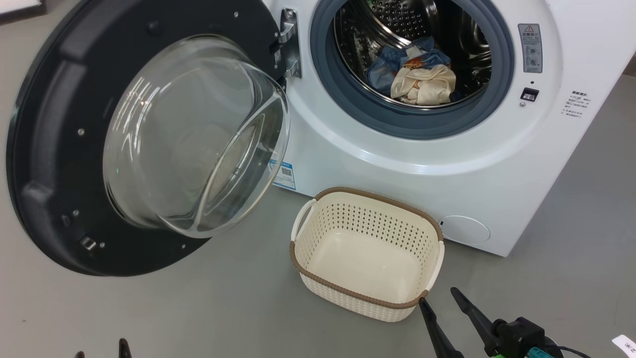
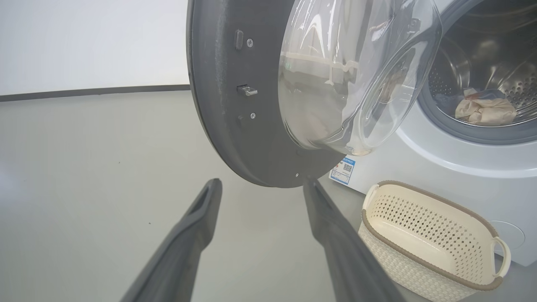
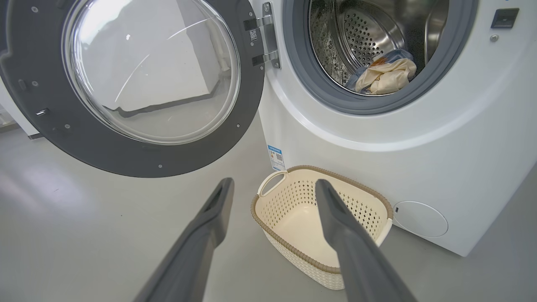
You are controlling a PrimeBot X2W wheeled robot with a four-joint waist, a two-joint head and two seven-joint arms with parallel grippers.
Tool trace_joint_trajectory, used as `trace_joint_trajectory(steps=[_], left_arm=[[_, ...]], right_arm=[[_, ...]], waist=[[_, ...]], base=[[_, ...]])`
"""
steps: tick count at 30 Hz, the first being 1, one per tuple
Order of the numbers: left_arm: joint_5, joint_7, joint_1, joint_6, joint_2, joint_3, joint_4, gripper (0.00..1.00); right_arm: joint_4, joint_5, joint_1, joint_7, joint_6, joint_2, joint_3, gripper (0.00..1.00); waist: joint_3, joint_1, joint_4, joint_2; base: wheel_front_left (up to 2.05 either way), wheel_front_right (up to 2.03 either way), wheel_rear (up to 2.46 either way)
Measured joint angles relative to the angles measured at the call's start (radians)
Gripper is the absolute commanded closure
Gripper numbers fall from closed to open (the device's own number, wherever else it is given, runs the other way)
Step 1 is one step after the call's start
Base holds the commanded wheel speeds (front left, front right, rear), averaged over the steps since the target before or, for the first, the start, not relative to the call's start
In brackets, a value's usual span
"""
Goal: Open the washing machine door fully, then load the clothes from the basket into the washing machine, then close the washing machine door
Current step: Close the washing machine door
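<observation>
The washing machine (image 1: 447,164) stands with its round black-rimmed door (image 1: 64,149) swung wide to the left, glass bowl bulging outward. Blue and cream clothes (image 1: 420,74) lie inside the steel drum, also seen as clothes (image 3: 384,75) in the right wrist view. The cream basket (image 1: 343,303) sits on the floor in front of the machine with nothing inside. My right gripper (image 1: 439,297) is open just beyond the basket's near right corner, holding nothing. My left gripper (image 1: 102,348) peeks in at the bottom left; its left wrist view shows the left gripper (image 2: 262,184) open below the door's rim (image 2: 218,105).
Grey floor (image 1: 198,308) spreads around the basket and under the door. A blue label sticker (image 1: 283,175) sits low on the machine's front. A round white filter cover (image 1: 464,229) is at the machine's lower right. A white wall (image 2: 84,42) stands beyond the door.
</observation>
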Motion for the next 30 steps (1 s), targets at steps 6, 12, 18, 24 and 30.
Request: trace_joint_trajectory(steps=[6,12,18,24,30], left_arm=[[0.0,0.0,0.0,0.0,0.0,-0.001,-0.003,0.0],[-0.006,0.0,0.0,-0.004,0.0,-0.004,-0.004,0.72],[-0.022,0.0,-0.001,-0.015,0.0,0.013,-0.043,1.0],[-0.036,0.0,-0.005,-0.045,-0.001,0.058,-0.071,1.0],[-0.148,0.0,-0.101,-0.096,0.007,0.184,-0.135,1.0]], right_arm=[[0.004,0.0,-0.001,0.0,0.0,-0.001,0.004,0.0],[0.004,0.0,-0.001,0.0,0.0,-0.001,0.004,0.0],[0.004,0.0,-0.001,0.0,0.0,-0.001,0.005,0.0],[0.005,0.0,-0.001,0.0,0.0,0.0,0.008,0.0],[0.004,0.0,-0.001,0.0,0.0,0.001,0.016,0.0]], waist=[[0.0,0.0,-0.004,0.0],[0.002,0.0,-0.006,0.0],[0.0,0.0,-0.006,0.0],[-0.005,0.0,-0.005,0.0],[-0.007,0.0,-0.007,0.0]], base=[[0.0,0.0,0.0],[0.0,0.0,0.0],[0.0,0.0,0.0],[0.0,0.0,0.0],[0.0,0.0,0.0]])
